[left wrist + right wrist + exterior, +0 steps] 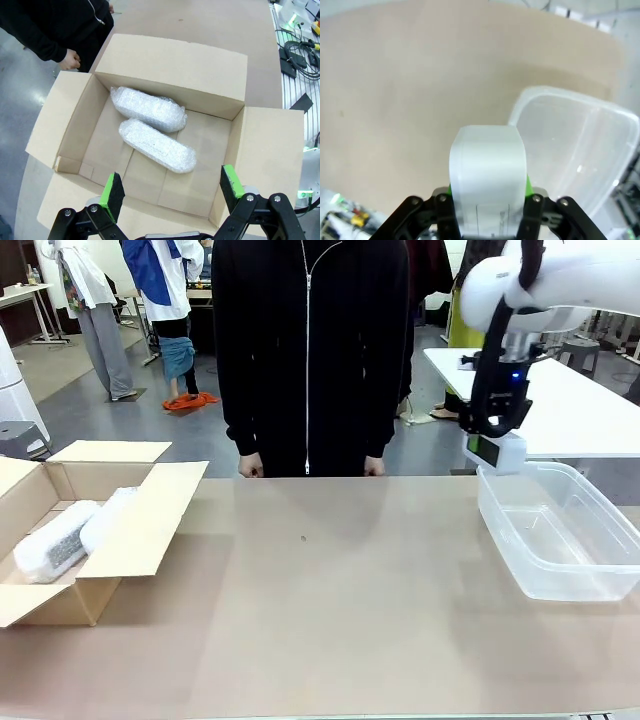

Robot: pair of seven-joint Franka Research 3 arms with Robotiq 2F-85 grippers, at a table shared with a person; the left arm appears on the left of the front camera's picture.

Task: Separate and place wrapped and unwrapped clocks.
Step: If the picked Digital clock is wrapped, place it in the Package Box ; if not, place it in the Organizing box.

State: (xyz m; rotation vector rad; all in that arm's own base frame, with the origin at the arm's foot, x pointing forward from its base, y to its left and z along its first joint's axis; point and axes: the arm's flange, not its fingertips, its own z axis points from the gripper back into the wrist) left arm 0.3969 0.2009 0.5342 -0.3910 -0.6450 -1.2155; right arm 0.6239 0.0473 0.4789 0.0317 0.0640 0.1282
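Right gripper (497, 430) grips bare clock (493, 452) above plastic bin (600, 582) rim

Bubble-wrapped clocks (150, 125), matt cardboard box (170, 62)

Right arm: enters at upper right of the front view, wrist bent downward, right gripper (493, 445) pointing down, jaws closed on a bare white clock (488, 172).
Left gripper (172, 187): at the bottom edge of its wrist view, green-padded fingers (113, 190) spread wide, holding nothing.
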